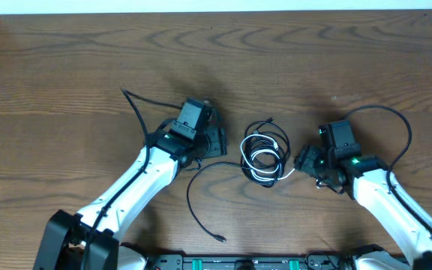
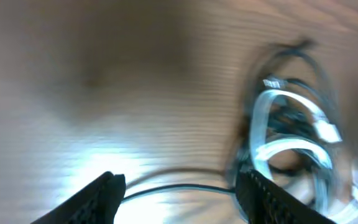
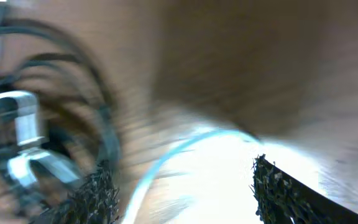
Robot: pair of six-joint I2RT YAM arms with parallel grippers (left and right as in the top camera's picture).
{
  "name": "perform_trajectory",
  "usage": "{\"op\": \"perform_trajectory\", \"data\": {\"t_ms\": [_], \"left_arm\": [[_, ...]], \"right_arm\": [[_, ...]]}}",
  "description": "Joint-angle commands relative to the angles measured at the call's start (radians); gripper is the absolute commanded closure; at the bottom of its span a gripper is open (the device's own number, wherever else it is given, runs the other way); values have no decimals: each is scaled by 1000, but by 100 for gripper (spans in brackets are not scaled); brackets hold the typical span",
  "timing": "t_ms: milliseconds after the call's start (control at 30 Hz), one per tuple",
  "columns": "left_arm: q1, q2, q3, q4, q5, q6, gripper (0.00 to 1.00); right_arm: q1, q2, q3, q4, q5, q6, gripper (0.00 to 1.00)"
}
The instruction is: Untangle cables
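The cables (image 1: 265,154) lie as a small coil of black loops with a whitish strand in the middle of the table. One loose black cable (image 1: 193,196) curves from the coil's left side toward the front edge. My left gripper (image 1: 217,142) sits just left of the coil, jaws open. In the left wrist view a thin black cable (image 2: 179,187) runs across the gap of the left gripper (image 2: 182,194), with the coil (image 2: 291,137) at right. My right gripper (image 1: 303,160) is just right of the coil. It (image 3: 188,193) is open, with the whitish strand (image 3: 160,167) passing loosely between the fingers.
A thin black wire loops off the left arm, running toward the back. A thicker black wire (image 1: 400,127) loops off the right arm. Bare wooden table (image 1: 66,67) lies all around; its back edge meets a white strip.
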Motion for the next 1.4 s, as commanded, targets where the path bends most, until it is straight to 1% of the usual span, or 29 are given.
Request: {"op": "perform_trajectory", "data": {"t_ms": [0, 33, 167, 267, 333, 433, 567, 733, 833, 967, 1067, 1167, 1300, 1367], "left_arm": [[11, 7, -3, -45, -189, -196, 37], [14, 7, -3, -51, -200, -219, 37], [32, 7, -3, -50, -201, -250, 37], [48, 7, -3, -54, -206, -286, 37], [66, 7, -3, -73, -237, -368, 37], [112, 3, -2, -119, -276, -475, 37], [190, 0, -2, -171, -270, -478, 37], [271, 0, -2, -282, -271, -477, 37], [295, 0, -2, -314, -270, -477, 37], [300, 0, -2, -322, -270, -477, 37], [300, 0, -2, -322, -264, -477, 37], [299, 0, -2, -322, -263, -477, 37], [299, 0, -2, -322, -263, -477, 37], [299, 0, -2, -322, -263, -477, 37]], "right_arm": [[-2, -75, 26, -7, -136, -104, 32], [-1, -98, 26, -13, -153, -121, 32], [22, -214, 26, -5, -225, -184, 31], [74, -284, 26, 35, -286, -260, 30], [121, -304, 26, 55, -289, -308, 30], [214, -306, 26, 66, -287, -370, 37], [335, -266, 25, 68, -208, -397, 44], [482, -139, 25, 146, -166, -420, 48], [536, -47, 25, 179, -80, -420, 48], [566, 62, 26, 206, 0, -420, 48], [568, 116, 35, 230, 3, -420, 50], [568, 124, 50, 224, 28, -420, 50], [568, 124, 54, 232, 131, -420, 48], [568, 127, 53, 238, 138, -420, 48]]}}
